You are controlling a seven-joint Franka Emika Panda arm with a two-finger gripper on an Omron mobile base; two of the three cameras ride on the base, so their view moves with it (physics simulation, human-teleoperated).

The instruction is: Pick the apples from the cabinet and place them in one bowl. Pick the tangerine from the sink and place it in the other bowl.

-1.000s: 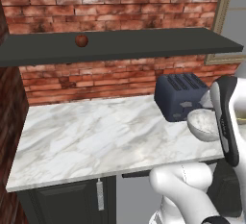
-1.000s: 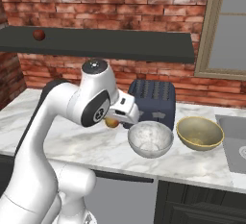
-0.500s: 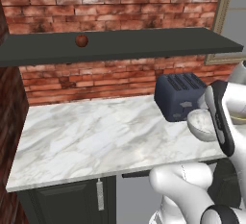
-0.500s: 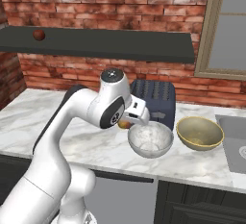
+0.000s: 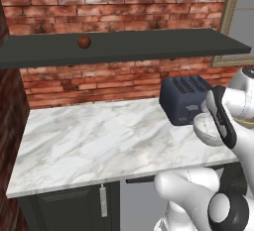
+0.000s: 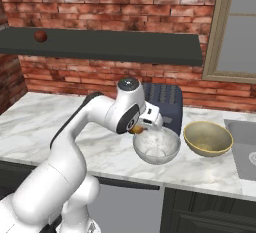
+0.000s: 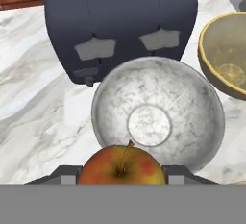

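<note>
My gripper (image 6: 137, 128) is shut on the yellow-orange apple (image 7: 121, 166) with a red blush and holds it just above the near left rim of the pale grey-white bowl (image 7: 192, 117). That bowl (image 6: 169, 152) stands in front of the toaster and has nothing in it. To its right is the tan-olive bowl (image 6: 207, 138), seen again in the hand view (image 7: 226, 59). The dark red apple (image 5: 84, 41) rests on the dark cabinet shelf (image 5: 149, 44) at the far left (image 6: 40, 36). The sink (image 6: 241, 142) shows at the right edge. The tangerine is out of view.
A dark blue toaster (image 7: 120, 21) stands right behind the pale bowl, against the brick wall (image 5: 186, 98). The marble counter (image 5: 94, 141) stretches bare to the left. A window frame (image 6: 220, 32) rises at the right, above the sink.
The arm has carried the blushed apple rightward and down to the pale bowl's rim. The grip on it has stayed shut. The bowls and the red apple have not moved.
</note>
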